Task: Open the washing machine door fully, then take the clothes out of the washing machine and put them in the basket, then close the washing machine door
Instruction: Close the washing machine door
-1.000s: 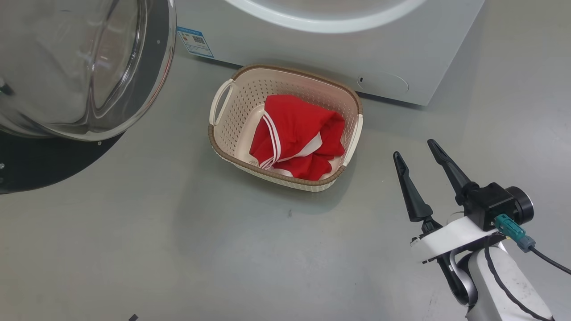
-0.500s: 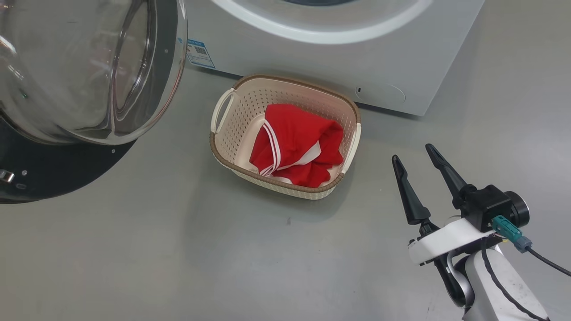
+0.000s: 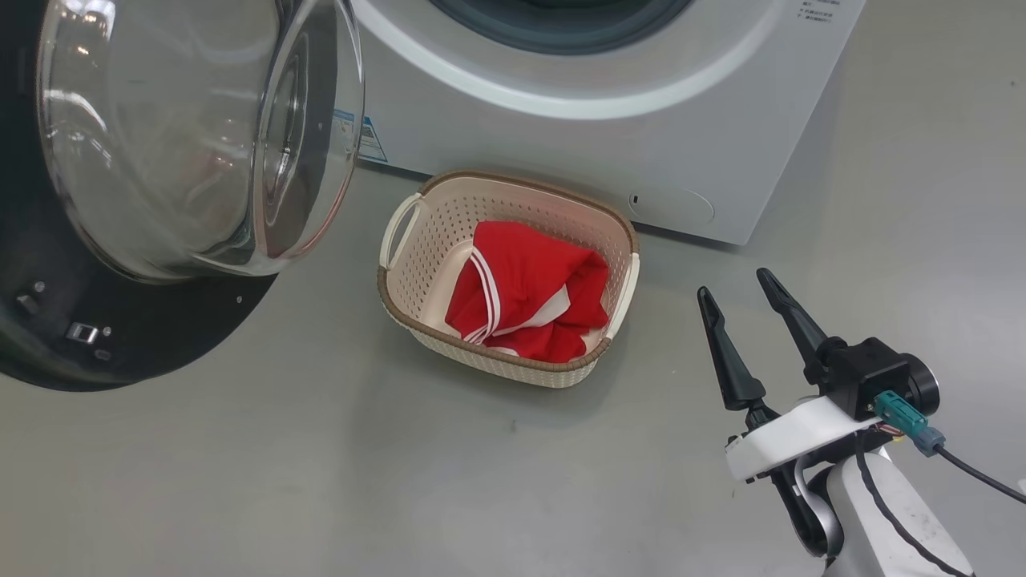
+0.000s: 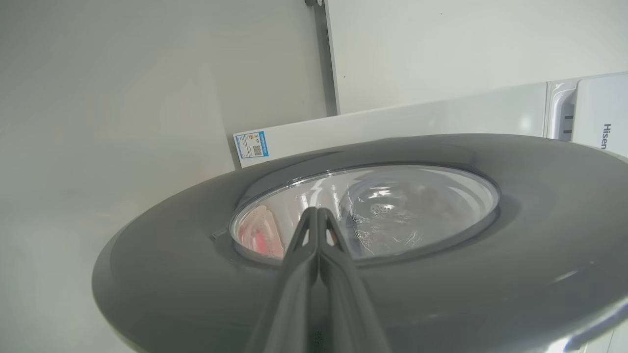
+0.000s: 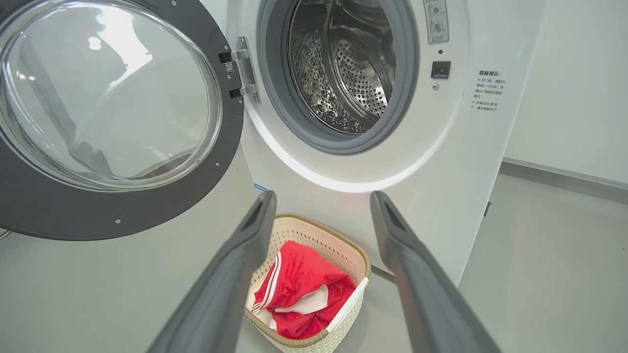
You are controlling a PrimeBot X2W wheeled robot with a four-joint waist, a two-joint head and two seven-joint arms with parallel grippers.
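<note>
The left hand (image 4: 319,212) is closed, its two fingers pressed together with nothing between them. It points at the outer face of the washing machine door (image 4: 441,284), close to the clear middle part; whether it touches the door I cannot tell. The right hand (image 3: 733,284) is open and empty, hanging above the floor (image 3: 321,465) in front of the washing machine (image 3: 609,152).

The clothes (image 3: 529,292) lie in the basket (image 3: 497,365), which stands on the floor just in front of the washing machine. So I judge that the last step is in hand: closing the door. The next move calls for a steady push on the door's outer face, to swing it toward the washing machine until it shuts firmly.

The right wrist view shows the drum (image 5: 353,73), which looks empty, and the hinge (image 5: 240,73); the head view cuts these off. The left wrist view gives the door's outer side, while the head view gives its inner glass bowl.
</note>
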